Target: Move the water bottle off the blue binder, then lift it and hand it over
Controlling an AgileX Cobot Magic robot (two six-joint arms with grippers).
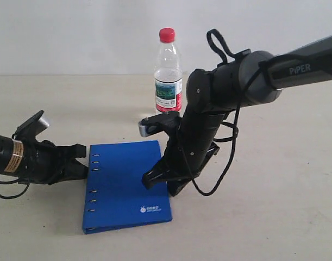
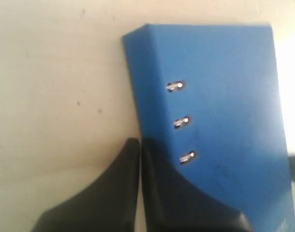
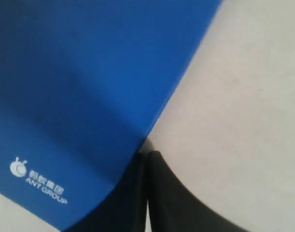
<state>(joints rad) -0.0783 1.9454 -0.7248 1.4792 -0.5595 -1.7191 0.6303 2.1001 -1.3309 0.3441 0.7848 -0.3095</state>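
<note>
The water bottle (image 1: 168, 76), clear with a red cap, stands upright on the table behind the blue binder (image 1: 125, 179), not on it. The binder lies flat with its slotted spine edge toward my left gripper (image 1: 83, 161). In the left wrist view that gripper (image 2: 140, 142) is shut, tips against the spine edge of the binder (image 2: 219, 96), with nothing between them. My right gripper (image 1: 164, 184) is down at the binder's opposite edge. The right wrist view shows it (image 3: 147, 153) shut and empty, tips touching the edge of the cover (image 3: 89, 87).
The beige table (image 1: 263, 217) runs back to a pale wall. The right arm's black body and cable (image 1: 220, 109) hang close beside the bottle and over the binder's far right corner.
</note>
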